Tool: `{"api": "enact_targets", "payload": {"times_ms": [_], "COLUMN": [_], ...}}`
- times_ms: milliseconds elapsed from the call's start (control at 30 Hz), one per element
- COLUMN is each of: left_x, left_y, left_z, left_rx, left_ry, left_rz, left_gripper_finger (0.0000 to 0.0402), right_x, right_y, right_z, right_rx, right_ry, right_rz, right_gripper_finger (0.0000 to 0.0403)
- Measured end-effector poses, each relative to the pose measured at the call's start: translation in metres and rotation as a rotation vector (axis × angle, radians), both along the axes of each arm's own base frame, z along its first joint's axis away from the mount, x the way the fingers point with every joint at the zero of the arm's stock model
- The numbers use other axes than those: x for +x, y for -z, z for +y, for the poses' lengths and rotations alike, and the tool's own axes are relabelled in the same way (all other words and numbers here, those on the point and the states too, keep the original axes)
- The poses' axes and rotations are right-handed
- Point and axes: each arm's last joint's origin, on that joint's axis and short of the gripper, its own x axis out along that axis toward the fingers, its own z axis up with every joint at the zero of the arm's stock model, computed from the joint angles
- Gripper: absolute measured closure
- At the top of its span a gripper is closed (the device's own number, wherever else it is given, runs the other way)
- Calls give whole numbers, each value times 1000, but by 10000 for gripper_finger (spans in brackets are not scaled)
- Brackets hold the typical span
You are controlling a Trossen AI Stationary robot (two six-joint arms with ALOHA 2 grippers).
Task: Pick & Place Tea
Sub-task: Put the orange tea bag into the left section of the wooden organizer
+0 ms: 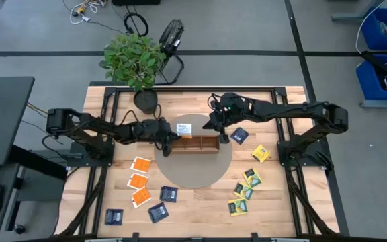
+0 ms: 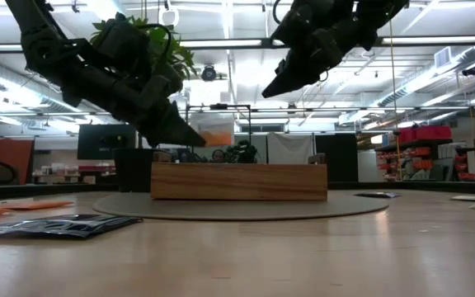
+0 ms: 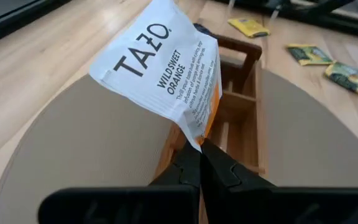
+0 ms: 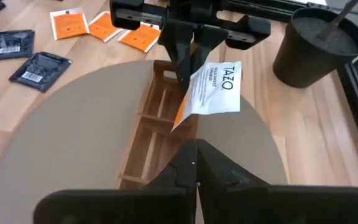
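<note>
My left gripper (image 3: 199, 163) is clamped on a white-faced orange tea packet (image 3: 163, 68), holding it by one corner above the left end of the tray (image 1: 192, 144). My right gripper (image 4: 196, 163) hangs over the tray's other end, fingers pressed together on nothing. Other packets (image 1: 140, 180) lie scattered on the table (image 1: 200, 208).

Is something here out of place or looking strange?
One thing only: the left pincer is shut on a white-faced tea packet by one corner, so it hangs tilted above the wooden tray's left end. The right pincer is shut and empty over the other end.
</note>
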Motion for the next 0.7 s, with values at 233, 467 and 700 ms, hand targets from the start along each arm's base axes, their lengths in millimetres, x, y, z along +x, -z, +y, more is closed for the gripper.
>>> {"api": "enact_targets", "payload": {"times_ms": [233,467,700], "left_x": [-5,-4,-4], "left_y": [8,7,-4], "left_z": [-5,-10,-10], "left_rx": [29,21,22], "left_ry": [-54,-66,-60], "left_rz": [109,106,56], "left_gripper_finger": [399,399,399], "right_x": [1,1,1], "right_y": [-1,-1,-1], "right_z": [0,0,0], "right_rx": [-4,-2,-2], "right_ry": [-1,-4,-4], "right_rz": [-18,-18,-18], "right_gripper_finger": [396,396,396]}}
